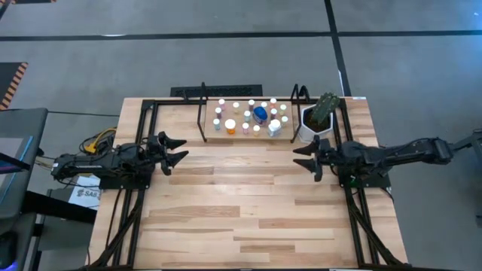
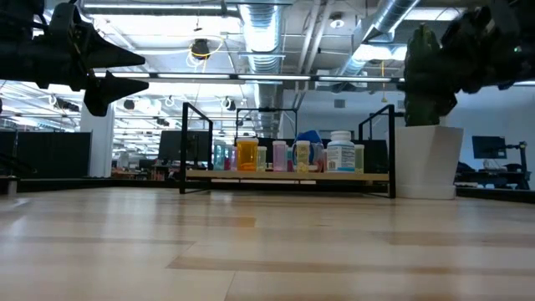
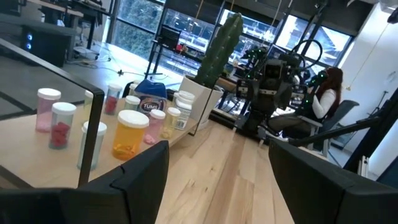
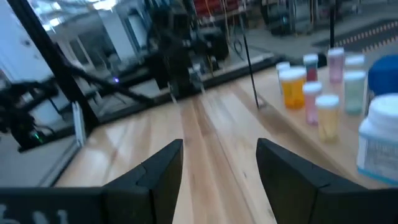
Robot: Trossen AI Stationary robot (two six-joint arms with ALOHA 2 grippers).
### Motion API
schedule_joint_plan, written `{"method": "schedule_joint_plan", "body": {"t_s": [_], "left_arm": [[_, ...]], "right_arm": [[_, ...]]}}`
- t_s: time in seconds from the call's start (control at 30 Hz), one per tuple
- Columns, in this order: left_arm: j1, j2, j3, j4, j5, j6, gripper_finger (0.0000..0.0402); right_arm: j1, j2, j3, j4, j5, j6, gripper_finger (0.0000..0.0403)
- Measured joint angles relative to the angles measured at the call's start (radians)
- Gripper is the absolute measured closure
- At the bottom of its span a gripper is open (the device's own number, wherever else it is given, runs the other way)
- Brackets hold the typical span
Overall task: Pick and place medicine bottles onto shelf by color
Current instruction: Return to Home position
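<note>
— Where are the medicine bottles (image 1: 248, 117)?
— Every one that shows stands on the shelf (image 1: 212, 137), at the far edge of the desk (image 1: 248, 211), packed close together. From above most are only pale caps, so their body colours are hard to tell there. The wide blue bottle (image 1: 260, 114) and an orange bottle (image 1: 230, 126) are the clear ones.
— What hides them?
— In the low view the front row covers the bottles behind it, and the labels are too small to read. In the left wrist view a black rod (image 3: 92, 134) of the shelf frame crosses one clear vial. In the right wrist view a white labelled bottle (image 4: 380, 146) is cut off at the picture's edge.
— And beside the shelf?
— A white pot (image 1: 310, 126) holding a green cactus (image 1: 326, 107) stands just beside its right end. In the low view the right arm covers part of the plant.
— The grippers?
— The left gripper (image 1: 181, 149) hangs above the desk's left side. The right gripper (image 1: 300, 157) hangs above its right side, near the pot. Both sets of fingers are spread apart and grasp nothing, and they point toward each other across the planks.
— Anything beyond the desk?
— A person (image 3: 326, 93) sits in the room behind, seen past the right arm in the left wrist view.
</note>
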Motion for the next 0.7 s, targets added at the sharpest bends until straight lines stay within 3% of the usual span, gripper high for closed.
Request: {"method": "schedule_joint_plan", "body": {"t_s": [0.7], "left_arm": [[0.0,0.0,0.0,0.0,-0.001,0.0,0.0139]], "right_arm": [[-0.008,-0.3,0.0,0.0,0.0,0.001,0.0178]]}}
